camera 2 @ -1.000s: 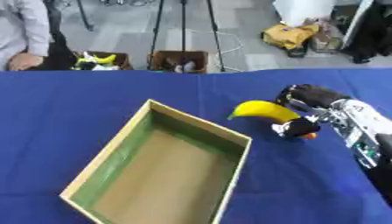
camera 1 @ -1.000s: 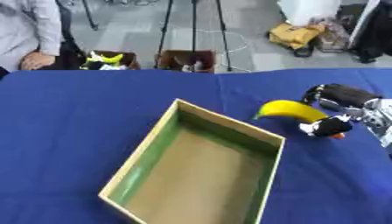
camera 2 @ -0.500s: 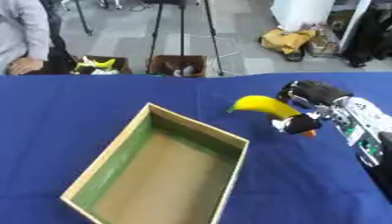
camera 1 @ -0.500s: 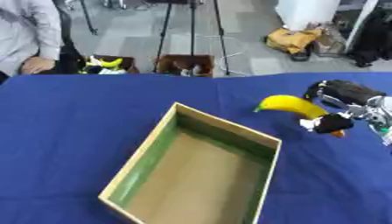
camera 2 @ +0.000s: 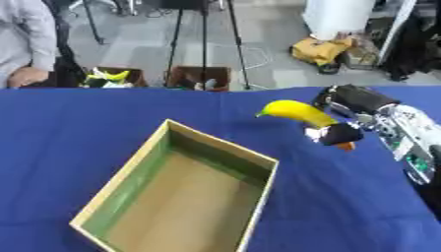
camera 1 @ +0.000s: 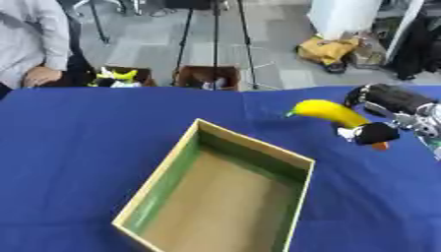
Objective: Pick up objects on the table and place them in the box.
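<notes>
Box [camera 1: 219, 197] sits open at lower centre of the blue table [camera 1: 78, 142], its inside bare. At the upper right of my view, my right hand [camera 2: 349, 123] has its fingers curled round a yellow banana [camera 2: 297, 112], held above the cloth just beyond the box's far corner.

The right robot hand [camera 2: 344, 118] is black, on a silver-grey forearm, with the banana's orange end showing past its finger.

Blue-draped surface [camera 1: 103, 147] in foreground; beyond it grey floor [camera 1: 284, 34], black tripod legs [camera 1: 215, 44], two open cardboard cartons [camera 2: 196, 78], yellow bag [camera 2: 323, 49], white column [camera 2: 340, 17].
</notes>
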`<state>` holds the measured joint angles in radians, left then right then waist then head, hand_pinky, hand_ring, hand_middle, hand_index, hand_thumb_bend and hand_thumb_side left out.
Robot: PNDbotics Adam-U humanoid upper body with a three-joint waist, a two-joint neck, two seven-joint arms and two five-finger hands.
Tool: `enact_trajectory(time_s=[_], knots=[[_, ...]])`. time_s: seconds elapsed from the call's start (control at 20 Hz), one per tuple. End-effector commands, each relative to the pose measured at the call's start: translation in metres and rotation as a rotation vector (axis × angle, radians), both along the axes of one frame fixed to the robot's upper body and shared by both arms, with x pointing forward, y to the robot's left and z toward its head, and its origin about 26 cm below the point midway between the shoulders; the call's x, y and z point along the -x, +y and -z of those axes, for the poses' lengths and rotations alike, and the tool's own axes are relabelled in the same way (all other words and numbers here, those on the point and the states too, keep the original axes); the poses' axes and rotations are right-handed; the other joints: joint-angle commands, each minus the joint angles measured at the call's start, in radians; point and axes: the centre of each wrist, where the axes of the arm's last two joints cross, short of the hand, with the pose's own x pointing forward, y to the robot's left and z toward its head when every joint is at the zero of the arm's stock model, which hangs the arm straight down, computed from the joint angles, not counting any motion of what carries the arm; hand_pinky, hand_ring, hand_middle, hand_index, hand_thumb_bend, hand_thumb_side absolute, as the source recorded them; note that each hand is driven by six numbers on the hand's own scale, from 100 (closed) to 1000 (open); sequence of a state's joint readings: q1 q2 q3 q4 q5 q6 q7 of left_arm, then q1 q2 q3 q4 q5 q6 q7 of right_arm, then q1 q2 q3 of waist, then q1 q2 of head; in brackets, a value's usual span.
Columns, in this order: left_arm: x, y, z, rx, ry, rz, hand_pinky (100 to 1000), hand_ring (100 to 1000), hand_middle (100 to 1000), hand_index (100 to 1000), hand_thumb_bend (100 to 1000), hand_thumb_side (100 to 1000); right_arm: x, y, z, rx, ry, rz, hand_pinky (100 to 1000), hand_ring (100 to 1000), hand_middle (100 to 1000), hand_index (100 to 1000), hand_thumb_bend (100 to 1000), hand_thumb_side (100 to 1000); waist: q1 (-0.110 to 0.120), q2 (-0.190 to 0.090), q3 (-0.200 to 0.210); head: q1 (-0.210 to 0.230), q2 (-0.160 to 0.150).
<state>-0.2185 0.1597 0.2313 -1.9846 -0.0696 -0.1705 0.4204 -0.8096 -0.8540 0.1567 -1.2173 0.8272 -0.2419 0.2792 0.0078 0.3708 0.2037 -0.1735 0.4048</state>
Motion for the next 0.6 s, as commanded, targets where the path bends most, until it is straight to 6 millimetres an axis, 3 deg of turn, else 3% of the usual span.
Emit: enact_trajectory(time_s=[0.05, 0.55, 0.6], knots=[[0.002, 0.004, -0.008, -0.029, -0.019, -0.005, 223, 423, 430, 620, 100, 992, 0.009, -0.003, -0.025, 0.023, -0.058, -0.003, 719, 752, 578, 659, 100, 737, -0.004, -0.031, -0.002, 0.003, 0.005], [0.002, 0.007, -0.011, -0.033, -0.019, -0.005, 227, 426, 431, 620, 100, 1000, 0.017, 0.011, -0.037, 0.035, -0.071, -0.042, 715, 756, 579, 659, 100, 800, -0.016, -0.066, -0.01, 0.006, 0.014], [0.002, 0.007, -0.011, -0.033, -0.018, -0.005, 227, 426, 431, 620, 100, 989, 0.018, 0.013, -0.037, 0.035, -0.07, -0.049, 714, 755, 577, 658, 100, 775, -0.018, -0.07, -0.01, 0.006, 0.015]])
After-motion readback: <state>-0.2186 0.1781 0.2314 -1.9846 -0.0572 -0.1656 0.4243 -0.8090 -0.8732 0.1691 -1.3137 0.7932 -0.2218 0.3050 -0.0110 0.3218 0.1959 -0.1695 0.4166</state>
